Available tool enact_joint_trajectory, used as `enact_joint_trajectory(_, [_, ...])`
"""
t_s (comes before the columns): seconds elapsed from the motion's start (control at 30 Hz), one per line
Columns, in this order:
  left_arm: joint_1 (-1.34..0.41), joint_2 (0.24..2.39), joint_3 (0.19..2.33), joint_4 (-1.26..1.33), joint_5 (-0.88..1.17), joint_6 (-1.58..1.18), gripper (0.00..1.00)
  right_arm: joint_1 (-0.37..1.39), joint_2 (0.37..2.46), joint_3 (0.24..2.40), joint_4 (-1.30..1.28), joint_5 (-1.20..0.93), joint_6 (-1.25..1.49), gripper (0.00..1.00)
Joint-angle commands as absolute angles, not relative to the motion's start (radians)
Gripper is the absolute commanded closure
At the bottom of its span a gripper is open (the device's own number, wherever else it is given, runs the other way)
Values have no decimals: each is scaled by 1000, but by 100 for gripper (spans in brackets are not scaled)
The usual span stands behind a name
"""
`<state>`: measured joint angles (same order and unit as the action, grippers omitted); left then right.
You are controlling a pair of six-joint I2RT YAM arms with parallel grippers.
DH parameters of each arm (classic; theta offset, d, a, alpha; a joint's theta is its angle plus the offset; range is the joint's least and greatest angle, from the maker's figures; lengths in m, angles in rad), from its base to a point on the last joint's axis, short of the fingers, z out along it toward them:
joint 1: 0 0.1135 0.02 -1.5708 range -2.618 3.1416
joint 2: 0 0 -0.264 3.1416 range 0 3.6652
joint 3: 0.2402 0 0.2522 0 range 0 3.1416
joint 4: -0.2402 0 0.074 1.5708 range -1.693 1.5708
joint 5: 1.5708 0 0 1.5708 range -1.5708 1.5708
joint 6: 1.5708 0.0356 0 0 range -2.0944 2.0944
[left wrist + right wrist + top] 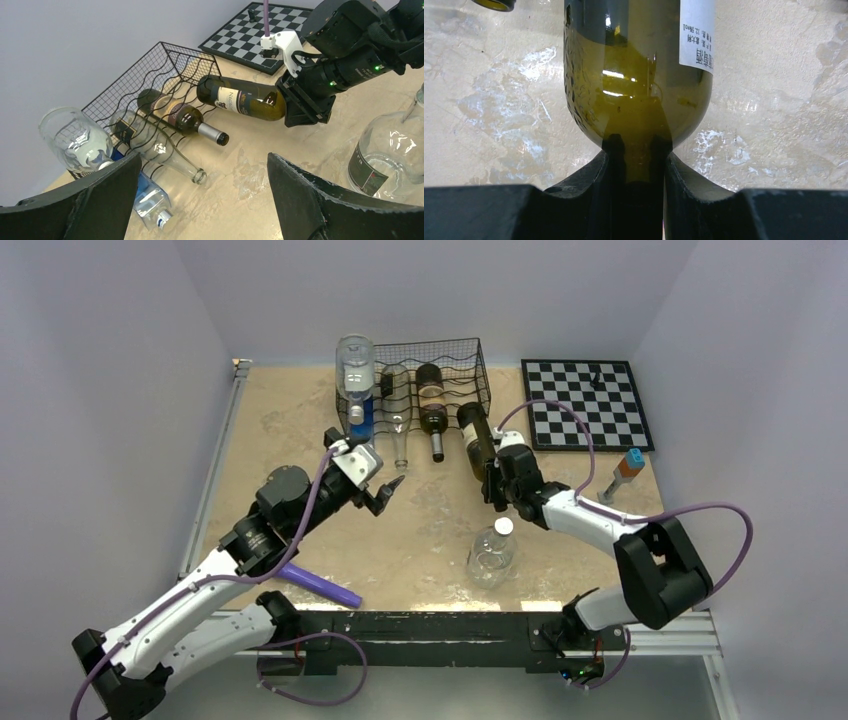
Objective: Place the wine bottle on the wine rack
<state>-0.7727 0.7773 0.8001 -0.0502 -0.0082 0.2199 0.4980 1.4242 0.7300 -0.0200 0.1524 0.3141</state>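
Right wrist, wine bottle (634, 100), white label (696, 35)

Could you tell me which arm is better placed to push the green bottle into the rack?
Right. The right claw grips the neck of the green wine bottle, base toward the wine rack. The left claw hangs open, empty.

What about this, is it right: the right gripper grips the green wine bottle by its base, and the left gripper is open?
Not the base: the right gripper grips the green wine bottle by its neck, as the right wrist view shows. The left gripper is open.
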Motion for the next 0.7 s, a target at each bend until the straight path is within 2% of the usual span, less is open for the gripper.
enact_joint_trajectory(0.0, [-771,797,849,-42,-20,215,1,494,1335,731,290,206,293,100])
enact_joint_trajectory(0.3, [-770,838,870,-25,-6,216,1,473,1497,763,503,176,300,100])
enact_joint_trajectory(0.67, [-771,850,900,-41,-6,216,1,438,1611,939,350,34,379,100])
